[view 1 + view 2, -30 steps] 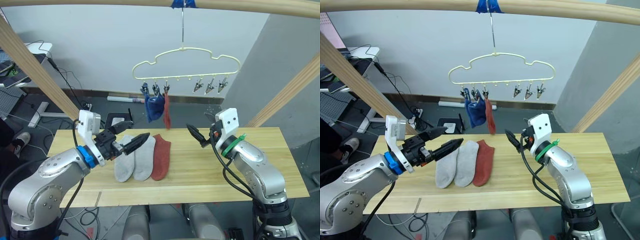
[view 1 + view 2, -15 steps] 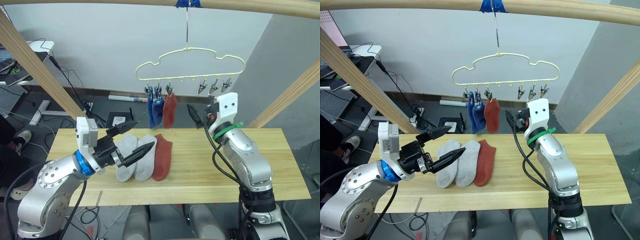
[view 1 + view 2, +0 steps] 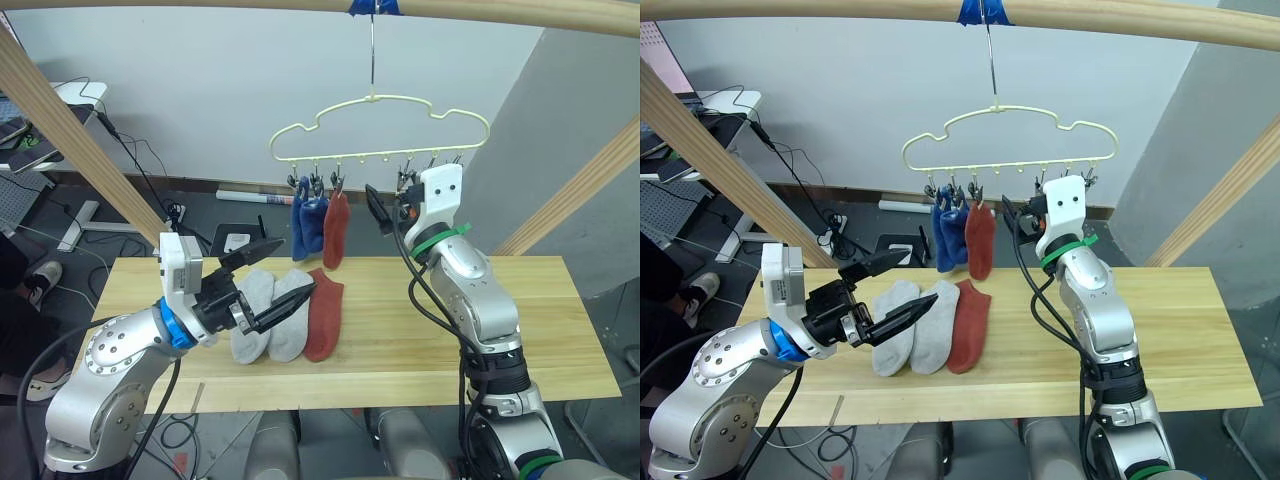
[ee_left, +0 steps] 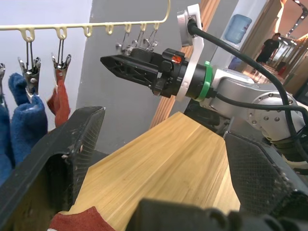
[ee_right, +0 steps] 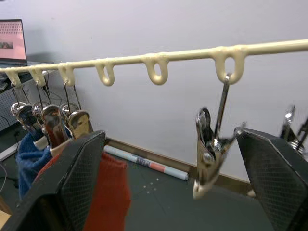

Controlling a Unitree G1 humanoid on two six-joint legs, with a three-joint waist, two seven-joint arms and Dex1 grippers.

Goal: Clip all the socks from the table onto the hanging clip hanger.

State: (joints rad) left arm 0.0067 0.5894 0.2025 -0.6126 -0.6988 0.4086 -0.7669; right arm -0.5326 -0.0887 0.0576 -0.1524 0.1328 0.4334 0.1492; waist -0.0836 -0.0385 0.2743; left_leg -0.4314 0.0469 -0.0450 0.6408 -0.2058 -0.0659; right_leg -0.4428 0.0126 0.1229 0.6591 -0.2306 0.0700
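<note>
The pale yellow clip hanger [image 3: 380, 124] hangs by its hook from the top pole. Two blue socks [image 3: 305, 226] and one rust red sock [image 3: 336, 229] are clipped at its left end. On the table [image 3: 400, 335] lie two grey socks [image 3: 262, 312] and a red sock [image 3: 322, 316], side by side. My left gripper [image 3: 276, 277] is open high above the grey socks, with nothing in it. My right gripper [image 3: 373, 207] is raised beside the hanging red sock. It is open, with an empty metal clip [image 5: 210, 155] between its fingers [image 5: 82, 179].
A round wooden pole [image 3: 250, 5] runs across the top. Slanted poles stand at the left [image 3: 70, 140] and right [image 3: 585, 185]. Three empty clips [image 3: 432, 170] hang at the hanger's right end. Cables and a desk [image 3: 70, 95] lie behind the table.
My right gripper rose a little to the hanger's clips. My left gripper's fingers stayed open over the grey socks. The hanging socks swung.
</note>
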